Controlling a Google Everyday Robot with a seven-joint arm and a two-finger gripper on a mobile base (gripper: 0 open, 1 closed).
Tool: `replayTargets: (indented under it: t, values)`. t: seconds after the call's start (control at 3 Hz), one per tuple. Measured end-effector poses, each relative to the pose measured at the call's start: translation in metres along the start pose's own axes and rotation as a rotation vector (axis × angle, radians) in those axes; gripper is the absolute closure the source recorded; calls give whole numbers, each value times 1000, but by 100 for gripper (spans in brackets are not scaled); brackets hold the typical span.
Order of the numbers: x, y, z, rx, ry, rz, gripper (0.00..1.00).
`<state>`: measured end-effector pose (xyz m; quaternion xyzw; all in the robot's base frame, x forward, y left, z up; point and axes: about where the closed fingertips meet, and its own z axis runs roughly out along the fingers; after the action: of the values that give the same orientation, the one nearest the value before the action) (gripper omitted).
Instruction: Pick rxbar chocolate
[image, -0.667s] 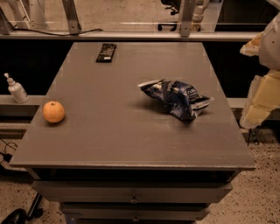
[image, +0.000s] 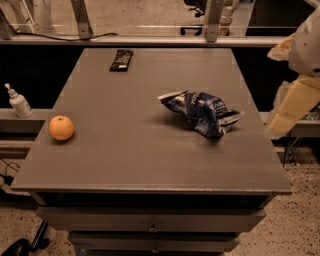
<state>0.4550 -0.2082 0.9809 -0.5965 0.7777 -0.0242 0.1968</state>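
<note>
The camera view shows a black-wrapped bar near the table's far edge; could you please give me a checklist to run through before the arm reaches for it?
1. Target found: the small flat black-wrapped rxbar chocolate lies flat near the far edge of the grey table: ok.
2. Room around the bar: nothing touches it: ok.
3. Look-alike ruled out: the crumpled dark-blue chip bag lies mid-right, well apart from the bar: ok.
4. Round orange sits near the left edge, away from a likely path: ok.
5. Gripper over the bar: it hangs beyond the table's right edge, far from the bar: not ok.
6. Gripper ready to grasp: it is fully open: ok.
</note>
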Motion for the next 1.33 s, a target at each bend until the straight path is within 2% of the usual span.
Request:
replayTargets:
  t: [0.33,0.67,1.0,1.33]
  values:
    - [-29,-38,17,32,-123,34,0]
    - [-67,-76,32,51,-248,69,0]
    - [-119,-98,47,65,-340,84,0]
    - [-119,-98,47,65,-340,84,0]
